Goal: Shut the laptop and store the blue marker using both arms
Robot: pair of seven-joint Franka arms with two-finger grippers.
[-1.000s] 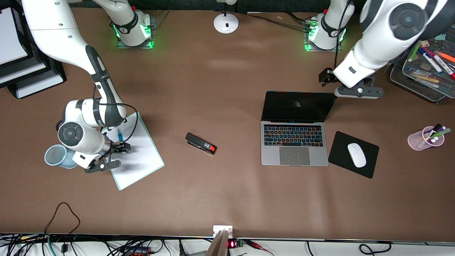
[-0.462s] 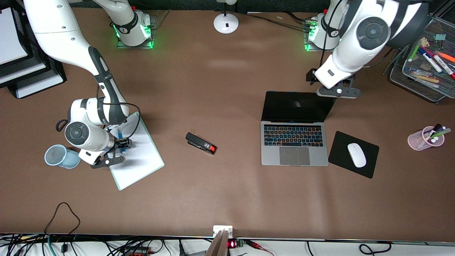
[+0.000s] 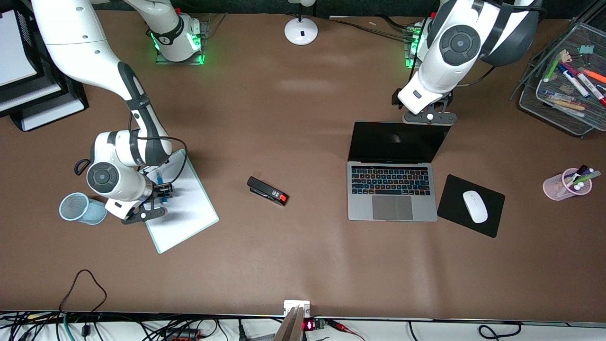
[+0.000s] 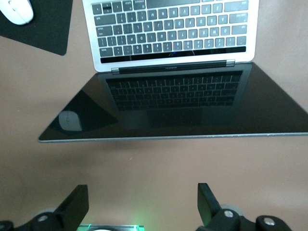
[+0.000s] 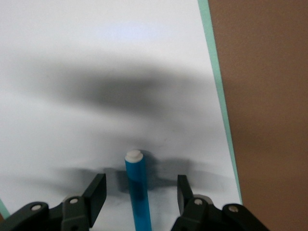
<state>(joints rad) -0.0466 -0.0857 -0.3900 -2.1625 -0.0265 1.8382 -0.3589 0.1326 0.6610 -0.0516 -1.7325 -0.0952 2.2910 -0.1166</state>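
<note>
— Where was the laptop (image 3: 393,177) at that moment?

— On the brown counter (image 3: 303,265), toward the left arm's end, lid up and the black screen dark. Its keyboard and trackpad faced the front camera. Just beside it, farther toward the left arm's end, a white mouse (image 3: 475,206) sat on a black mouse pad (image 3: 454,189).

— And the left gripper (image 3: 428,116)?

— It hung over the counter just past the lid's top edge, on the side toward the robots' bases. In the left wrist view its jaws stood wide apart with nothing between them, and the screen's upper edge lay a little way off from the fingertips (image 4: 207,199), not touching.

— What about the blue marker (image 5: 137,192)?

— It lay flat on a white sheet with a green edge (image 3: 187,208), toward the right arm's end of the counter. The white end showed clearly in the right wrist view.

— Had the right gripper (image 3: 158,192) taken it?

— No. Its jaws were open, one finger on each side of the marker, with a gap on both sides. The gripper was low over the sheet, and its shadow fell across the paper.

— Anything else nearby?

— A pale blue mesh cup (image 3: 78,208) stood upright just beside the sheet, toward the right arm's end. A black stapler with a red tip (image 3: 267,191) lay between the sheet and the laptop. A pink cup of coloured pens (image 3: 565,183) stood well apart, at the left arm's end.
</note>
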